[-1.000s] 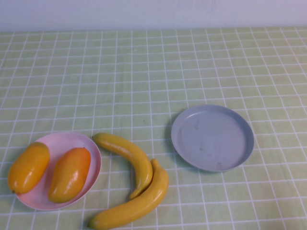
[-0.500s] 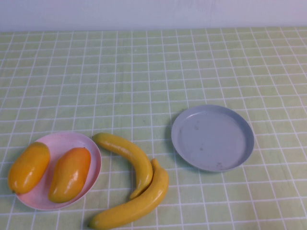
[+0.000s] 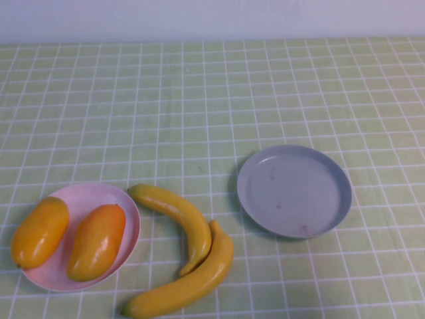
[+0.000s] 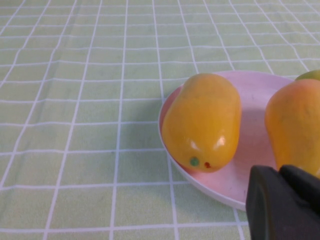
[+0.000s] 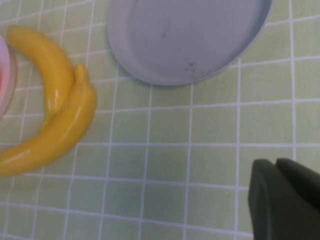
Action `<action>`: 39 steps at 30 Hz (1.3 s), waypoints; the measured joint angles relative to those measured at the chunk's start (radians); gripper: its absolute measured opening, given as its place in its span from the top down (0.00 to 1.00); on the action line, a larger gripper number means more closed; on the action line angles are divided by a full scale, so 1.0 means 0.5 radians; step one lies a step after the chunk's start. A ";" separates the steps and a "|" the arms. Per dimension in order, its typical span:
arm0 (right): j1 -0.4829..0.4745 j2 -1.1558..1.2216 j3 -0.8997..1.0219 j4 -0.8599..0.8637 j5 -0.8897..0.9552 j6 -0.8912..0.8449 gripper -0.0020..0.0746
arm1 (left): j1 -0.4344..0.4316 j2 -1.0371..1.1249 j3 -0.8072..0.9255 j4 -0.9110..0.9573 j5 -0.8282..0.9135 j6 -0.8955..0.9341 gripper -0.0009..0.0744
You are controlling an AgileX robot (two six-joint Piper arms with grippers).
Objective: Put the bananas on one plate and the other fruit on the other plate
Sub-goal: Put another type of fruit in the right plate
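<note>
High view shows both bananas (image 3: 182, 256) lying on the desk (image 3: 199, 100) between pink plate (image 3: 129, 219), already holding both mangoes (image 3: 66, 236), and bare grey plate (image 3: 294, 191). Best gripped mid-curve, upper one first. Smooth, yellow, touching. Left claw (image 4: 285, 202) near pink plate, right claw (image 5: 282, 200) near grey plate; both shut, empty.

Right gripper (image 5: 286, 200) sits dark in the corner above the checked green cloth (image 5: 165, 165). The two bananas (image 5: 57, 110) lie side by side on that cloth, touching, just beside the empty grey-blue plate (image 5: 190, 35). A sliver of the pink plate (image 5: 6, 75) shows at the edge.
</note>
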 joint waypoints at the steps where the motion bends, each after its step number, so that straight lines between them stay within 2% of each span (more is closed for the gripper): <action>1: 0.000 0.075 -0.037 -0.008 0.011 -0.038 0.99 | 0.000 0.000 0.000 0.000 0.000 0.000 0.98; 3: 0.027 0.255 -0.119 -0.025 0.024 -0.113 0.99 | 0.000 0.000 0.000 0.000 0.000 0.000 0.98; 6: 0.201 0.498 -0.253 -0.101 0.005 -0.130 0.99 | 0.000 0.000 0.000 0.000 0.000 0.000 0.98; 14: 0.950 1.095 -0.752 -0.281 -0.089 -0.096 0.98 | 0.000 0.000 0.000 0.000 0.000 0.000 0.98; 17: 1.185 1.391 -1.019 -0.405 -0.071 0.008 0.91 | 0.000 0.000 0.000 0.000 0.000 0.000 0.98; 20: 1.365 1.674 -1.308 -0.540 -0.005 0.068 0.78 | 0.000 0.000 0.000 0.000 0.000 0.000 0.98; 26: 1.542 2.166 -1.887 -0.721 0.099 0.085 0.47 | 0.000 0.000 0.000 0.000 0.000 0.000 0.98; 28: 1.563 2.321 -2.074 -0.775 0.146 0.085 0.41 | 0.000 0.000 0.000 0.000 0.000 0.000 0.98; 32: 1.578 2.578 -2.365 -0.927 0.245 0.090 0.37 | 0.000 0.000 0.000 0.000 0.000 0.000 0.98; 39: 1.600 2.864 -2.672 -1.092 0.312 0.184 0.36 | 0.000 0.000 0.000 0.000 0.000 0.000 0.98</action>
